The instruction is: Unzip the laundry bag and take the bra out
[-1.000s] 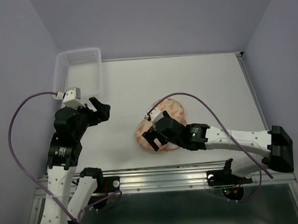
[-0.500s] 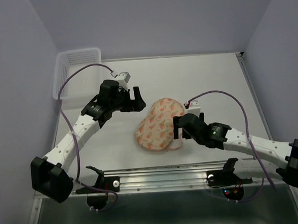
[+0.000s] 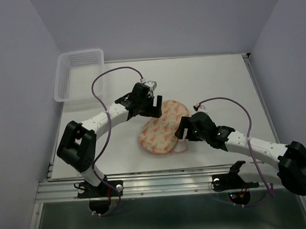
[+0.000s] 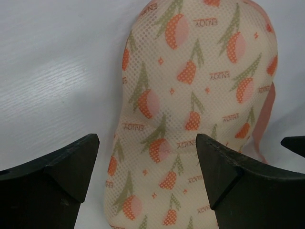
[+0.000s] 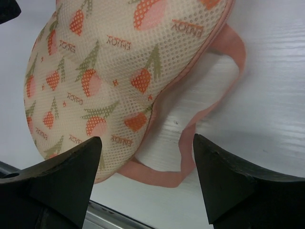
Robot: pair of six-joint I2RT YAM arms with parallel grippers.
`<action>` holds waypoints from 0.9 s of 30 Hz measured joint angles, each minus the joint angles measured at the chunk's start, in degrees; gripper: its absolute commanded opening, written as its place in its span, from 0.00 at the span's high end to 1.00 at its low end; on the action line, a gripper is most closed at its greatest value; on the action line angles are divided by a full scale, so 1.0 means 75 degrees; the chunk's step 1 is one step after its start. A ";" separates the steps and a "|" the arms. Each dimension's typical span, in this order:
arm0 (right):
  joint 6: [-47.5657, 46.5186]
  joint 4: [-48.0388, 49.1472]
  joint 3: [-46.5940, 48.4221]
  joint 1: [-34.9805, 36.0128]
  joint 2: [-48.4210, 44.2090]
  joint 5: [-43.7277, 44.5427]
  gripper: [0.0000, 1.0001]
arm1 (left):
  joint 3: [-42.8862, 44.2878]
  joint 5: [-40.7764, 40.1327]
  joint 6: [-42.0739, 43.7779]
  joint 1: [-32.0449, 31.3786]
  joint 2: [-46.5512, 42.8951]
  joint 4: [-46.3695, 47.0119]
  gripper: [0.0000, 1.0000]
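1. Laundry bag lies flat on the table under both grippers and appears closed. The bra is not visible and is presumably inside.
2. Left gripper: jaws wide, empty, with printed mesh directly below them. Risk: closing here pinches loose mesh, not a firm edge, so the bag bunches.
3. Right gripper: jaws wide, empty, over the bag's edge and pink loop. Risk: the zipper pull cannot be made out. Gripping the loop instead would drag the whole bag.
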 measured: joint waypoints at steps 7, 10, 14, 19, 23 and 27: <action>0.0388 0.1343 -0.0446 -0.0256 0.0825 -0.0743 0.27 | 0.0003 -0.0233 -0.0023 0.0003 0.0262 -0.0006 0.09; 0.0431 0.1711 -0.0446 -0.0303 0.1172 -0.0901 0.33 | -0.0050 -0.0306 -0.0128 0.0003 0.0262 0.0032 0.11; 0.0487 0.2092 -0.0446 -0.0315 0.1512 -0.1043 0.44 | -0.0300 -0.0338 -0.0248 0.0003 0.0265 0.0125 0.15; 0.0501 0.2372 -0.0440 -0.0481 0.1865 -0.1198 0.71 | -0.0615 -0.0289 -0.0437 0.0003 0.0271 0.0213 0.25; 0.0341 0.2442 -0.0350 -0.0752 0.2183 -0.1335 0.83 | -0.0921 -0.0102 -0.0629 0.0003 0.0274 0.0452 0.32; -0.0047 0.2425 0.0020 -0.1157 0.2483 -0.1676 0.87 | -0.1381 0.0143 -0.0892 -0.0041 0.0256 0.0688 0.36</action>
